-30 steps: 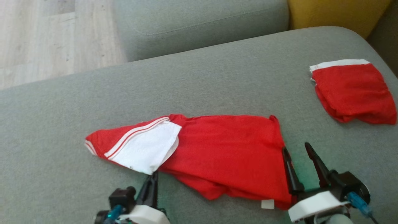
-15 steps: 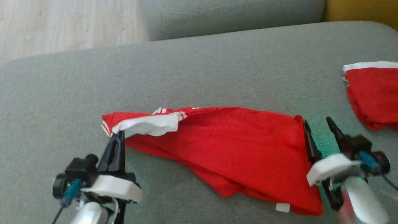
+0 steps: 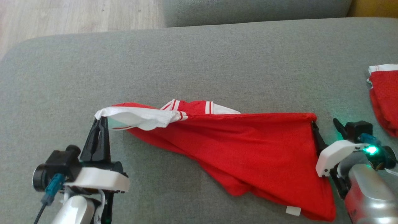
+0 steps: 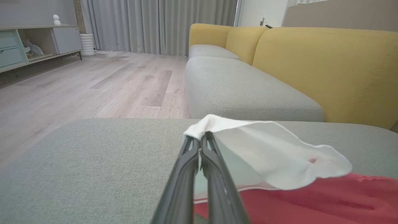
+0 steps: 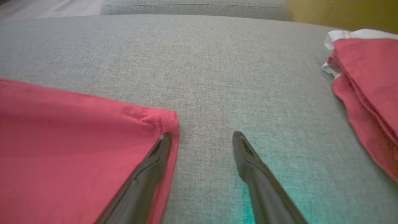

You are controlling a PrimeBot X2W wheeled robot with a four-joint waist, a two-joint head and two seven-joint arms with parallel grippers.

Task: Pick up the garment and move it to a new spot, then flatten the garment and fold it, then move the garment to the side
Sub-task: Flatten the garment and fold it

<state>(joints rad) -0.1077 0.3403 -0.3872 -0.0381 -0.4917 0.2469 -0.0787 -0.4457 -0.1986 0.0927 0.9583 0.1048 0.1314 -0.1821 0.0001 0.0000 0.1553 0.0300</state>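
A red garment [image 3: 248,149] with a white panel and white stripes lies spread across the grey sofa cushion [image 3: 199,62]. My left gripper [image 3: 101,119] is shut on the white panel's corner [image 4: 273,155] and holds it raised off the cushion at the garment's left end; the left wrist view shows the closed tips of that gripper [image 4: 200,138] pinching the white cloth. My right gripper [image 3: 326,126] is open at the garment's right corner. In the right wrist view the right gripper [image 5: 202,137] has one finger on the red hem [image 5: 77,140] and the other on bare cushion.
A second red garment [image 3: 385,96] with a white band lies folded at the cushion's right edge, also seen as the folded red cloth [image 5: 367,77] in the right wrist view. Wooden floor [image 3: 62,15] lies beyond the cushion's far left. A yellow backrest [image 4: 326,68] stands behind another grey seat.
The head camera has turned, shifting the whole picture right. My left gripper has lifted the white corner and drawn it leftward, stretching the garment. The right gripper stays open at the right corner.
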